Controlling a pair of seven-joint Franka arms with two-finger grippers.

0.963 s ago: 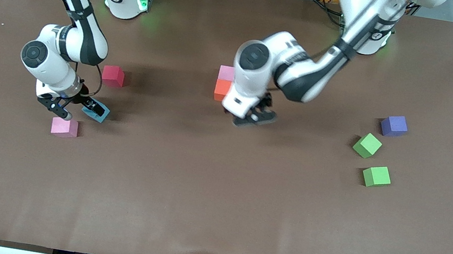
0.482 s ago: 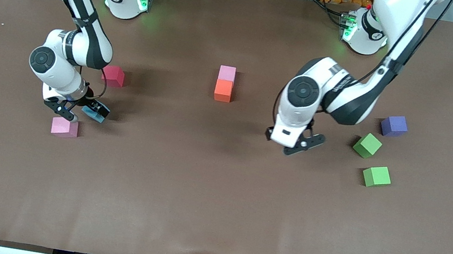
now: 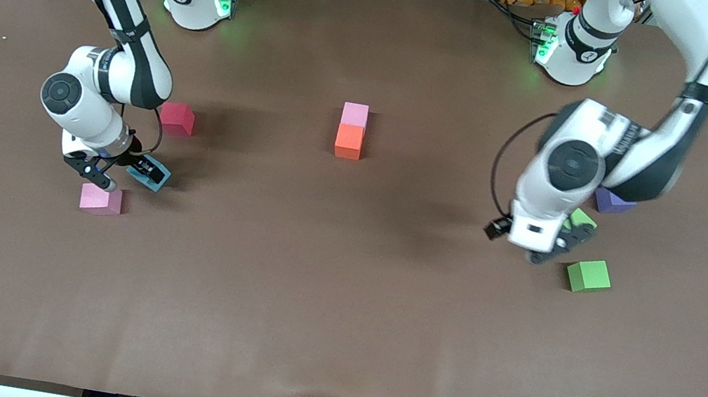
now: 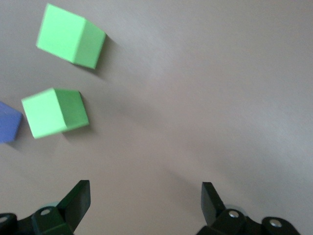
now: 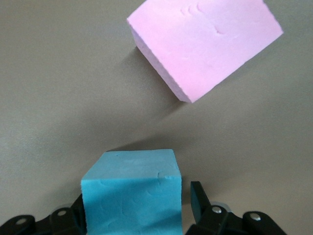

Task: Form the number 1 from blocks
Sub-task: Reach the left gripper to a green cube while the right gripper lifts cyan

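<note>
In the middle of the table, a pink block and an orange block touch in a line, the orange one nearer the camera. My right gripper is open with its fingers on either side of the light blue block; a small gap shows at one finger. A second pink block lies close by, and a red block lies farther from the camera. My left gripper is open and holds nothing, beside two green blocks.
A purple cube lies next to the green blocks, partly hidden by the left arm in the front view. The brown table is bare from there to the camera's edge.
The left arm has swung away from the pink and orange pair toward its own end of the table, ending beside the green blocks. The right gripper barely shifted around the light blue block.
</note>
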